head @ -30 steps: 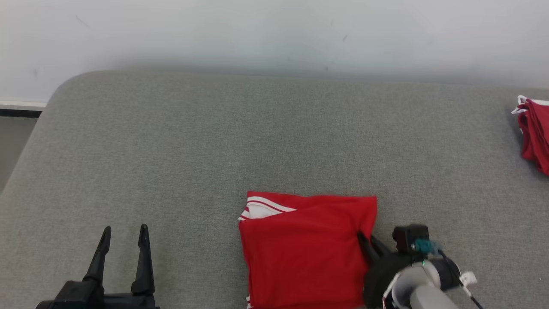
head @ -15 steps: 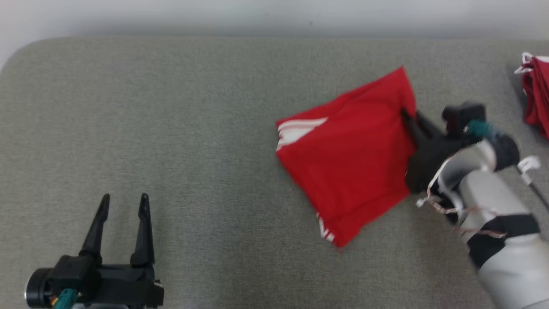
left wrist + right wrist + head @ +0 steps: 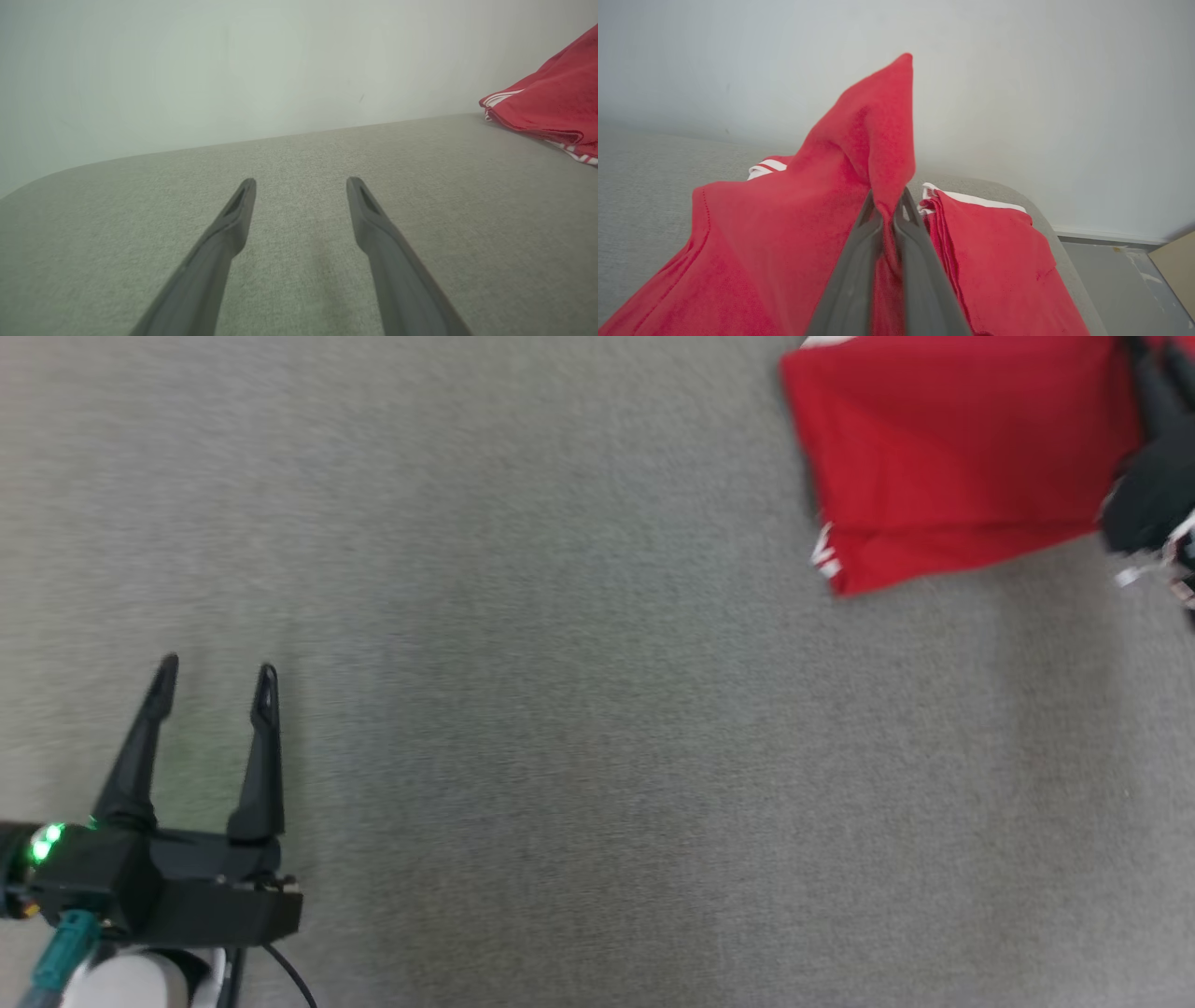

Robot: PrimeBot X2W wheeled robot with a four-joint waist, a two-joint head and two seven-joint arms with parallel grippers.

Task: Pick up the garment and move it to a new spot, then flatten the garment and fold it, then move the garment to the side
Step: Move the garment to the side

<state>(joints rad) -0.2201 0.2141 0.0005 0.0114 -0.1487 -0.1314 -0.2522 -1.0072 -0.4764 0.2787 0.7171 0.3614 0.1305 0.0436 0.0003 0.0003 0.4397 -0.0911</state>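
right pincer (image 3: 888, 198) clamping garment (image 3: 784, 224), left pincer (image 3: 217, 666) spread

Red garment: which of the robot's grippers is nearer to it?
Right. The right gripper is shut on the garment; the left gripper hangs open over the grey surface, well apart from it.

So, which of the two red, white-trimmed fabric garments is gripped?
The left red garment in the right wrist view: the right gripper pinches its raised corner. The other garment lies folded and untouched.
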